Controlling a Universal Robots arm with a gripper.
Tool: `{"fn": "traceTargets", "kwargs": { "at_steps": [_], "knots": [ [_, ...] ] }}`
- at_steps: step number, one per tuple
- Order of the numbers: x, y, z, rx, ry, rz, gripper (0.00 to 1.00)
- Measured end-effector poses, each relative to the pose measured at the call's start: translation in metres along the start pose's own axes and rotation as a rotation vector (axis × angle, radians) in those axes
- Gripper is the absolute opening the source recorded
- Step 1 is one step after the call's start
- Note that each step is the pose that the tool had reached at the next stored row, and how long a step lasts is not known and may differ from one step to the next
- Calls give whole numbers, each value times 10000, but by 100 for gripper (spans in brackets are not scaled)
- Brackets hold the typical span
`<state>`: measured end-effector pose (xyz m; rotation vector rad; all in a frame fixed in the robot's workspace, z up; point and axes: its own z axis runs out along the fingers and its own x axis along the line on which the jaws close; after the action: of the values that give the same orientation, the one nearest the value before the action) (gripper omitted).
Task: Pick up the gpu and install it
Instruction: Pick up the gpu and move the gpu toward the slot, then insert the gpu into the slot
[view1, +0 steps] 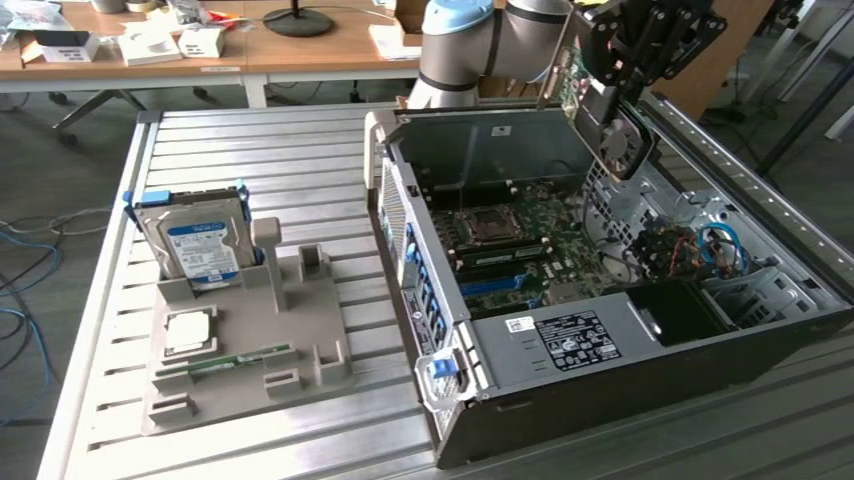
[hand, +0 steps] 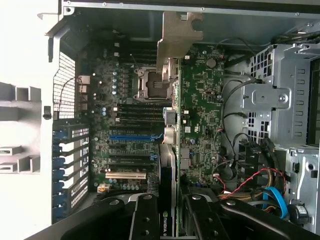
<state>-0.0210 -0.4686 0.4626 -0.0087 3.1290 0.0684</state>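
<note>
Above the open case (view1: 627, 360) in the exterior view — claw (view1: 611, 100) clamped on the gpu (view1: 625, 145), held upright, clear of the motherboard (view1: 527, 235). Wrist view — gpu edge-on between the fingers (hand: 145, 217), grey bracket (hand: 177, 35) farthest out.

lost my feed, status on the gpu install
end effector shut on gpu. gpu hanging over open case, not yet seated. cables lie beside the board, off the slots.

Soft, even room light in the exterior view; the slatted aluminium table (view1: 227, 150) carries a pale sheen at ten o'clock, and the computer case (view1: 641, 400) interior is shadowed, darkest at four o'clock. In the wrist view the table glares blank white and the motherboard (hand: 125, 115) lies dim
</note>
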Motion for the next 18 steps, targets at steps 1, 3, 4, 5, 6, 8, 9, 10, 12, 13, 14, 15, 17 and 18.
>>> {"fn": "traceTargets", "kwargs": {
  "at_steps": [1,3,4,5,6,8,9,10,12,13,14,15,17,18],
  "knots": [
    [0,0,0,0,0,0,26],
    [0,0,0,0,0,0,26],
    [0,0,0,0,0,0,26],
    [0,0,0,0,0,0,26],
    [0,0,0,0,0,0,26],
    [0,0,0,0,0,0,26],
    [0,0,0,0,0,0,26],
    [0,0,0,0,0,0,26],
    [0,0,1,1,0,-2,26],
    [0,0,1,1,1,-12,26],
    [0,0,1,4,2,-41,26],
    [0,0,1,4,5,-101,26],
    [0,0,1,2,19,-384,26],
    [0,1,2,-1,27,-563,26]
  ]
}}
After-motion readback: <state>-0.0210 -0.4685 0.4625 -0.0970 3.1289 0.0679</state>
